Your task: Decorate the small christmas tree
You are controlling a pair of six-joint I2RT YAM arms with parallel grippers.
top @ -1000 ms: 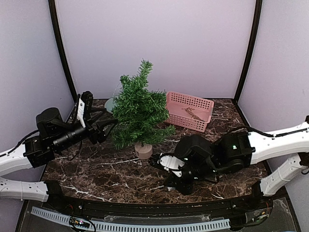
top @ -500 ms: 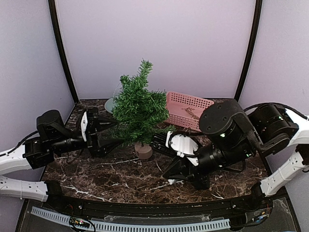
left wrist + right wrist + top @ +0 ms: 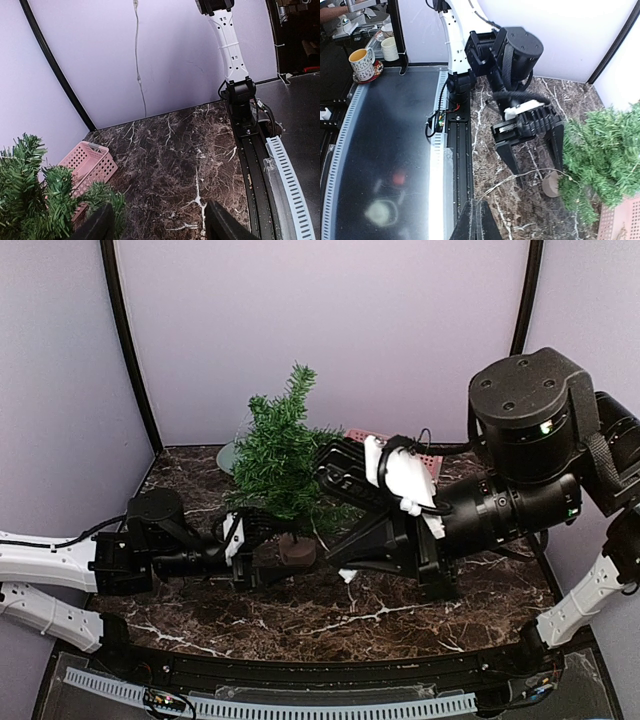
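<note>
The small christmas tree (image 3: pixel 283 462) stands at the middle back on its tan base (image 3: pixel 297 552), its needles filling the right of the right wrist view (image 3: pixel 605 150). My left gripper (image 3: pixel 268 562) is held well above the marble, open, its fingertips just left of the base; its own view shows bare marble between its fingers (image 3: pixel 100 225). My right gripper (image 3: pixel 476 210) is shut on a thin wire string (image 3: pixel 530 172). That string runs past the left gripper's fingertips (image 3: pixel 512 165) to the tree's lower branches. The right arm (image 3: pixel 520 430) is raised high over the table.
A pink perforated basket (image 3: pixel 87 162) stands behind the tree at the right, mostly hidden by the right arm in the top view. A black rail (image 3: pixel 462 150) and a ribbed white strip (image 3: pixel 300 708) run along the table's near edge. Purple walls close the back and sides.
The right arm has lifted high and swung toward the tree, drawing the wire with it. The left arm has dropped and slid right to the tree's base, its jaws a little narrower.
</note>
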